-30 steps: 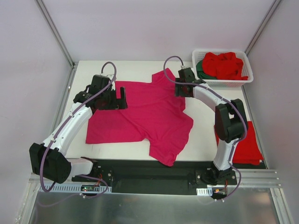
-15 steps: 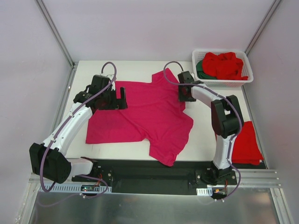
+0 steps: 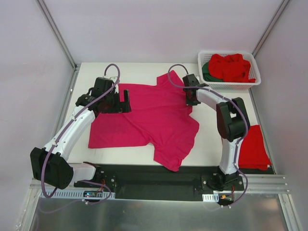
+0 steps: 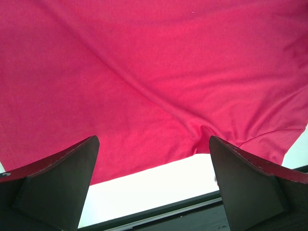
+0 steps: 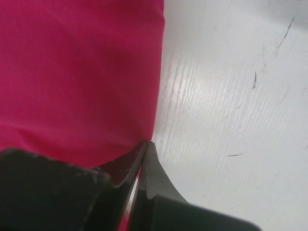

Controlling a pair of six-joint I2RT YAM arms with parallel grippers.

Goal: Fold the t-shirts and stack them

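Observation:
A magenta-pink t-shirt [image 3: 154, 115] lies spread out on the white table. My left gripper [image 3: 126, 101] hovers over the shirt's left part, wide open with nothing between its fingers. In the left wrist view the left gripper [image 4: 154, 144] frames the shirt's cloth [image 4: 144, 72] and a strip of bare table. My right gripper [image 3: 189, 100] is at the shirt's right edge, shut on the hem. Close up, the right gripper [image 5: 147, 142] pinches the edge of the magenta cloth [image 5: 77, 72], and a sliver of pink shows between its fingers.
A white slotted basket [image 3: 230, 85] at the back right holds crumpled red shirts [image 3: 231, 66] and a dark green one [image 3: 208, 71]. A folded red shirt [image 3: 252, 147] lies at the right, beside the right arm. Metal frame posts and grey walls enclose the table.
My right gripper has closed on the shirt's right edge after shifting slightly along it. The left arm and the shirt have not moved.

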